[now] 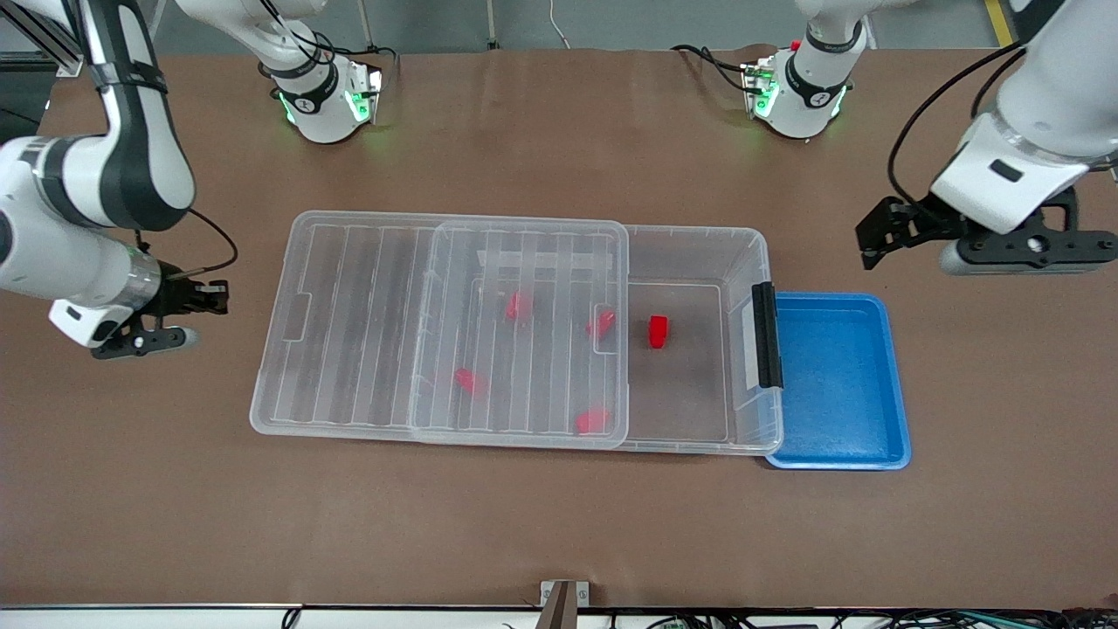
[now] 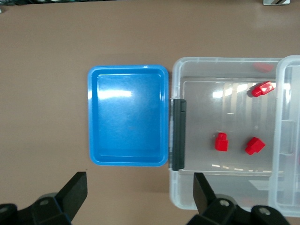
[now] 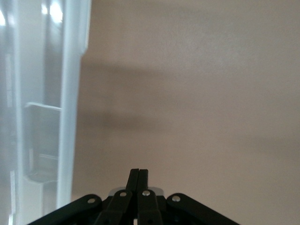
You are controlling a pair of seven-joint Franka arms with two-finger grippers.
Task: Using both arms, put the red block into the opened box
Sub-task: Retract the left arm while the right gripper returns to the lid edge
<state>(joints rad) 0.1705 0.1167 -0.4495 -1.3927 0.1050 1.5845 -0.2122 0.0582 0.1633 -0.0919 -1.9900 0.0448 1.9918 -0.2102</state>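
Now you are seeing the small bright red block (image 1: 658, 331) lying in the box's (image 1: 699, 240) uncovered end. Your left gripper (image 2: 140, 199) is hanging open-jawed above; your right gripper (image 3: 139, 180), jaws closed, is hovering over bare desk (image 1: 524, 524).

Clear ribbed plastic box (image 1: 699, 240) — glossy blue tray (image 1: 891, 384)
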